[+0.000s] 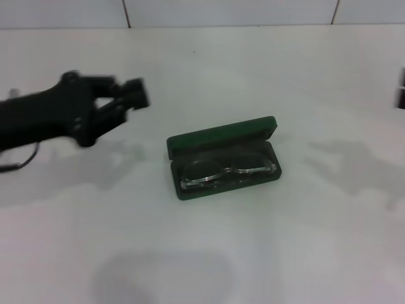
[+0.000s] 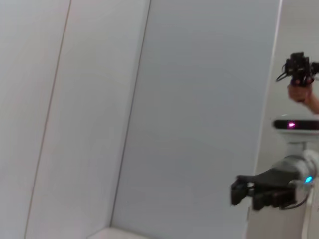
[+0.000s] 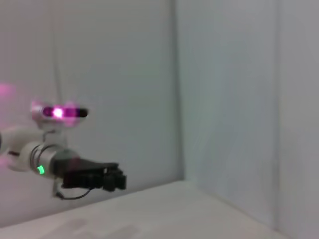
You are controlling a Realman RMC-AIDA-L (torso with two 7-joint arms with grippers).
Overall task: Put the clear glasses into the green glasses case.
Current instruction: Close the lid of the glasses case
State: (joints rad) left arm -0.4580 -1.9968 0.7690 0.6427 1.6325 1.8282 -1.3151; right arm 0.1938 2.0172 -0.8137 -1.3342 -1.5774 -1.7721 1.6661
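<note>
The green glasses case (image 1: 223, 135) lies open in the middle of the white table, its lid raised toward the back. The clear glasses (image 1: 225, 171) rest inside its lower half, lenses side by side. My left gripper (image 1: 130, 98) hovers above the table to the left of the case and a little farther back, empty and well apart from it. It also shows in the right wrist view as the left gripper (image 3: 115, 180), held above the table. My right gripper (image 1: 401, 88) barely shows at the far right edge; the left wrist view catches this right gripper (image 2: 246, 191) held in the air.
The white table (image 1: 253, 253) extends on all sides of the case. A tiled wall (image 1: 228, 12) runs along the back. In the left wrist view a person's hand holds a small black device (image 2: 298, 69) beyond the robot.
</note>
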